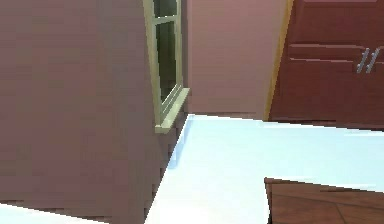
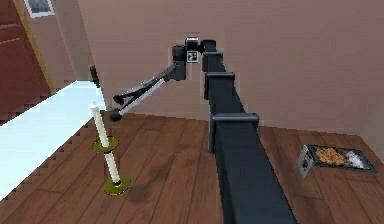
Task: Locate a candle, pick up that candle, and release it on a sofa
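Note:
In the arm side view a tall white candle (image 2: 100,125) stands slightly tilted, with a green disc halfway down and a green base (image 2: 118,185) on the wooden tabletop. The dark arm (image 2: 235,130) reaches up the picture, and the gripper (image 2: 118,108) stretches out to the left so that its fingers (image 2: 140,92) end right at the candle's upper part. I cannot tell whether the base rests on the tabletop, so I cannot tell whether the gripper holds anything.
A pale blue-white floor lies ahead, beyond the wooden table's edge. A green-framed window (image 1: 165,60) sits in the pink wall, with a dark red door (image 1: 335,60) beyond. A small tray-like thing (image 2: 335,157) lies on the wooden tabletop.

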